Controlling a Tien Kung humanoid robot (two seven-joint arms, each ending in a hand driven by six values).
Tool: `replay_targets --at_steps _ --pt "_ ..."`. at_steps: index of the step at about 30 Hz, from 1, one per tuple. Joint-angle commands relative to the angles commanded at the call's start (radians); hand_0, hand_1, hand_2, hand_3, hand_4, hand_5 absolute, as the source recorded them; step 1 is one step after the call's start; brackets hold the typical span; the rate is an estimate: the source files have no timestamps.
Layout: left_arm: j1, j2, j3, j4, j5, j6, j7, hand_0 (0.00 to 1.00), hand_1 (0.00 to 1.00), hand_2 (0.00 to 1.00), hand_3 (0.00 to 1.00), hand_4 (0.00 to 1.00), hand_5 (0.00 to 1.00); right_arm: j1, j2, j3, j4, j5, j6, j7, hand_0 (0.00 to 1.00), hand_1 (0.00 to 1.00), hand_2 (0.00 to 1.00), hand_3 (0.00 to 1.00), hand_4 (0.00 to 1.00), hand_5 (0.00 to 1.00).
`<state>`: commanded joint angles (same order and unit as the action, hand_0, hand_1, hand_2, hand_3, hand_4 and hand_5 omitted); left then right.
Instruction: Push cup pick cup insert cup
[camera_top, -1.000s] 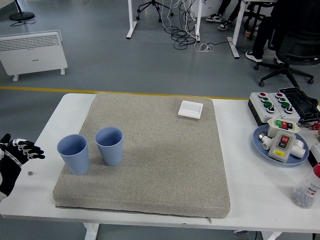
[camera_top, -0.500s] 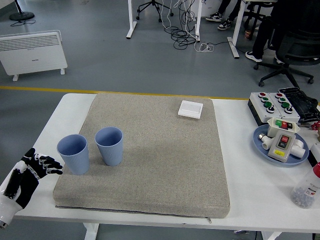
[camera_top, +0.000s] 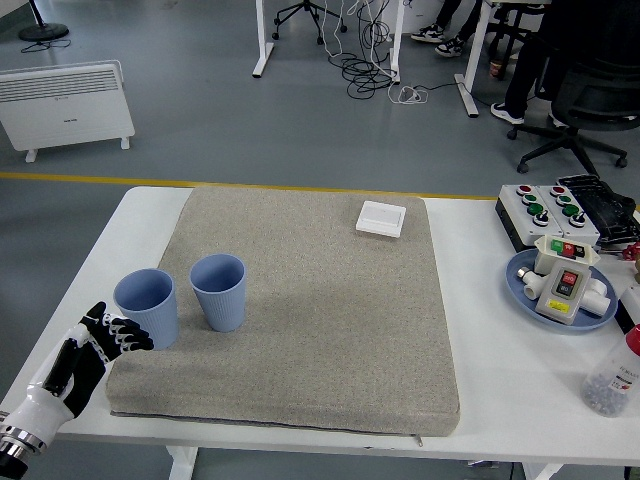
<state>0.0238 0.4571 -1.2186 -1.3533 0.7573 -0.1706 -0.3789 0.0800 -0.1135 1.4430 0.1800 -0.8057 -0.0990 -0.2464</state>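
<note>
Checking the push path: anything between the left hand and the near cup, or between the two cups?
Nothing visible. The left hand is open beside the left blue cup, its fingers almost at the cup's wall. Only bare grey mat separates that cup from the right blue cup.

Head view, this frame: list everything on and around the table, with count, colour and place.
cups: two, blue, upright, side by side on the mat's left
mat: one, grey-beige, covers the table's middle
square dish: one, white, mat's far right corner
button boxes: two, table's far right
plate: one, blue, right side, holding a white switch unit
table: one, white
heater: one, white, floor at far left
left hand: black fingers open, beside the left cup
</note>
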Motion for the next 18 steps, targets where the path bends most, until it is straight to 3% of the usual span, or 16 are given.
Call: replay_targets --at_steps 18 --pt "-0.083 -0.021 0.058 0.124 0.023 0.005 -0.004 0.534 0.535 0.495 0.445 0.621 0.998 0.004 0.001 -0.002 0.000 0.006 -0.001 0.003 0.754 0.629 0.613 0.588 0.121 0.617"
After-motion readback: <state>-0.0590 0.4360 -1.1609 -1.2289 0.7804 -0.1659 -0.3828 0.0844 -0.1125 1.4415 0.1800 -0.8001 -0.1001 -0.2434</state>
